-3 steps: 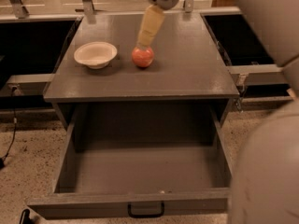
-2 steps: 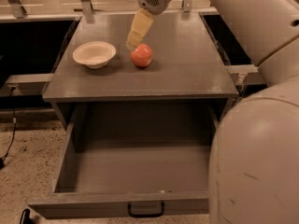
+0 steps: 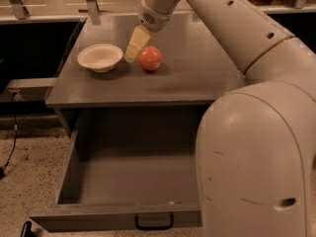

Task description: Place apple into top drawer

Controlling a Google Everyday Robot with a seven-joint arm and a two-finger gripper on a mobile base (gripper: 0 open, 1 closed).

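The gripper (image 3: pixel 134 47) hangs tilted just beside the apple (image 3: pixel 149 58), on its bowl side. Whether it is spread or closed cannot be told, but it holds nothing. It is probably lining up for a grasp. The apple rests on the cabinet top (image 3: pixel 197 75), not yet moved. The cream-white bowl (image 3: pixel 99 57) sits near the apple, beyond the gripper. Below and in front of the apple, the top drawer (image 3: pixel 133 181) stands pulled out, seemingly ready to receive it.
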